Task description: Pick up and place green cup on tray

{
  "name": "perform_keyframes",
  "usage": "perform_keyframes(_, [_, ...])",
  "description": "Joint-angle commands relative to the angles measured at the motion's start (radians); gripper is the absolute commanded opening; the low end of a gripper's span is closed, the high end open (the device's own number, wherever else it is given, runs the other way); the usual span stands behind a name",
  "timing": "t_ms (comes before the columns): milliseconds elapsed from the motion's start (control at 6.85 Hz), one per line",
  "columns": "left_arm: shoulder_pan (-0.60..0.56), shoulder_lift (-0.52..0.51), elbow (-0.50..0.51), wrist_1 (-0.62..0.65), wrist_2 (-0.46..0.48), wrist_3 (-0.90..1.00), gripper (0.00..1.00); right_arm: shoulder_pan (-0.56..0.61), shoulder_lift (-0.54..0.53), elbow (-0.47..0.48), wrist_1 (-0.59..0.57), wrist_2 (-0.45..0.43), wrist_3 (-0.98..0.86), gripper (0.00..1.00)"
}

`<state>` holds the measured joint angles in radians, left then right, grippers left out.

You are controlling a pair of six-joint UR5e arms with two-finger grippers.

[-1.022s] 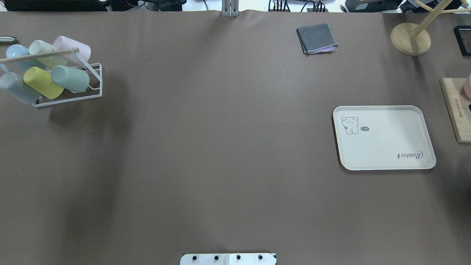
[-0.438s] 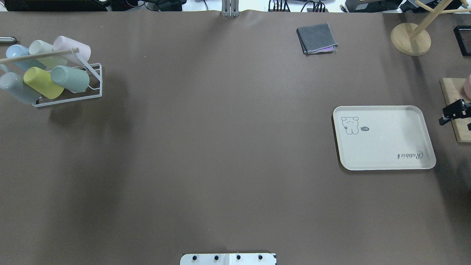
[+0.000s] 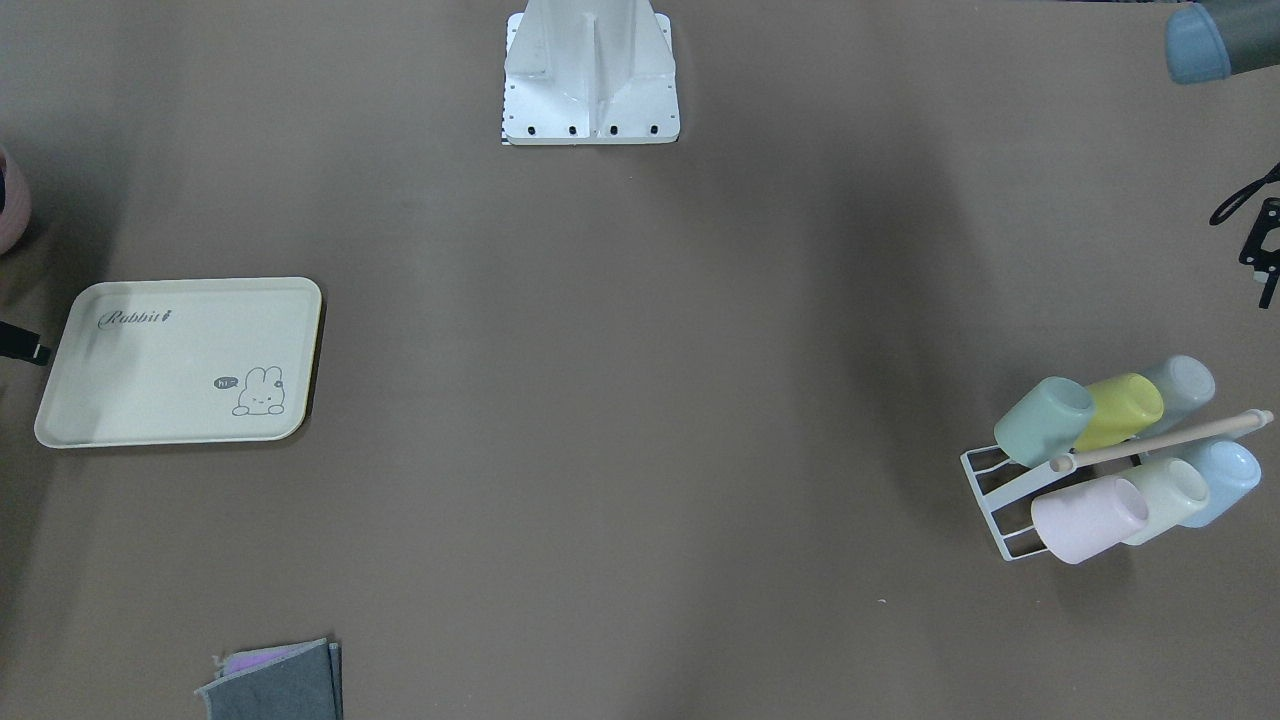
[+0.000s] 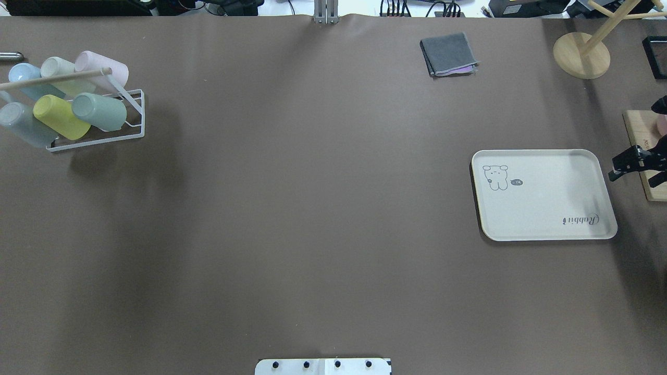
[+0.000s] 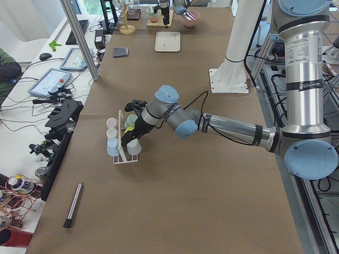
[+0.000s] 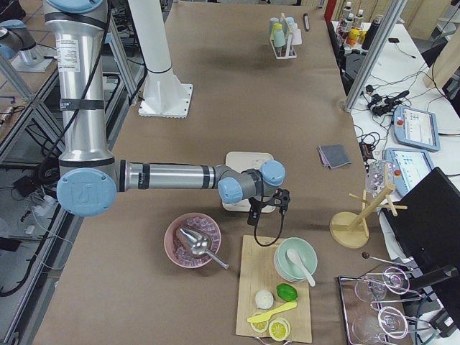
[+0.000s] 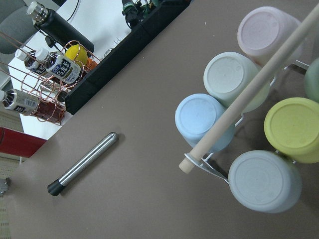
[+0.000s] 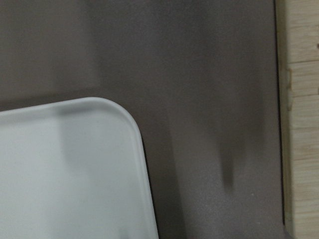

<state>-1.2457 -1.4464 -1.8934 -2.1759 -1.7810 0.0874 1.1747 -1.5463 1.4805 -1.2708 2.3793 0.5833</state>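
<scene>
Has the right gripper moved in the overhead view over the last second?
Yes. The right gripper came in from the view's right edge, moving leftward, and is now close beside the right rim of the tray.

Opposed high views sharing tray (image 4: 547, 208)

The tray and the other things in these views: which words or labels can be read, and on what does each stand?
"Rabbit": script lettering in a corner of the tray.
"hi": small speech bubble beside the bunny drawing; barely legible.
Print on the wooden board: too small to read.
Labels on the bottles: too blurred to read.
</scene>
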Motion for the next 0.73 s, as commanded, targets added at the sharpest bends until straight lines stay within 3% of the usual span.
perform_keyframes(0, [0.018,-0.014,-0.029,0.010,0.116,0.118,0.99,-0.018,0.018,-0.035,0.017,-0.006,0.001,0.98])
perform_keyframes(438, [0.035,-0.065,-0.044,0.033,0.141,0.137,0.99,-0.044,0.043,-0.113,0.118,-0.008,0.050,0.82])
perform_keyframes(584, [0.079,-0.063,-0.073,0.059,0.202,0.140,0.99,-0.061,0.045,-0.120,0.154,-0.012,0.081,0.75])
